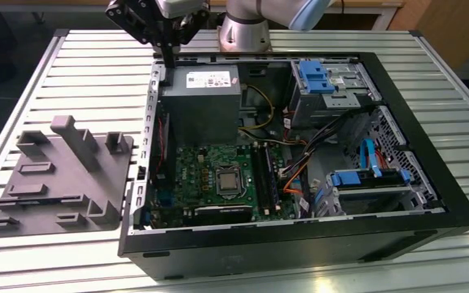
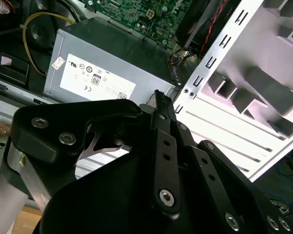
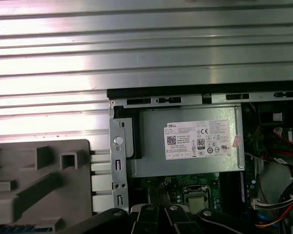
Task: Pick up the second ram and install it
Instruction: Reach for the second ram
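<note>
Hovering just above a corner of the power supply point(image 1: 198, 91), gripper point(image 1: 168, 65) pinched narrow, carrying nothing. Apparently lying in the grey holder tray point(image 3: 39, 161), well apart from the power supply: the second ram point(image 3: 19, 228). Judging it light, stiff, fragile; favouring its long edges.

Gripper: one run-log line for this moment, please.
gripper shut | above corner of computer case, beside power supply | grey holder tray on table, exterior view's left of case
</note>
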Action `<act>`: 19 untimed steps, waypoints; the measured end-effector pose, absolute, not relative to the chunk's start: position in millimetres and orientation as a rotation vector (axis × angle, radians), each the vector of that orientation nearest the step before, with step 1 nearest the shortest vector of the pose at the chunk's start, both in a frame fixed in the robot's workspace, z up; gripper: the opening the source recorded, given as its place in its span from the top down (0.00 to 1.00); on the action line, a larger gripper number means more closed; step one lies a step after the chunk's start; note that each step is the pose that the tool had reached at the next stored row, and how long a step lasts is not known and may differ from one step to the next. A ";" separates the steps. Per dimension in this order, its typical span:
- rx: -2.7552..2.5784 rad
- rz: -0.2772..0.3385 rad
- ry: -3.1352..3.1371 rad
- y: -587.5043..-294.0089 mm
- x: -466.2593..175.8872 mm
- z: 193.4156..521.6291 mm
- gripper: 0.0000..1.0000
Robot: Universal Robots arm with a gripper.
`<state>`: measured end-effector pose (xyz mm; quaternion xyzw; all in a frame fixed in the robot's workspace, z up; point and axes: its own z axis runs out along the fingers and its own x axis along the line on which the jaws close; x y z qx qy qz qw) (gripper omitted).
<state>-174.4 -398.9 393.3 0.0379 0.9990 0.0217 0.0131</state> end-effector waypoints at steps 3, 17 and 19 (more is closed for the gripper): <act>0.118 0.068 3.112 -398.9 -177.5 393.3 0.89; 0.118 0.068 3.112 -398.9 -192.0 393.2 0.89; 0.118 0.068 3.112 -398.9 -194.2 393.2 0.89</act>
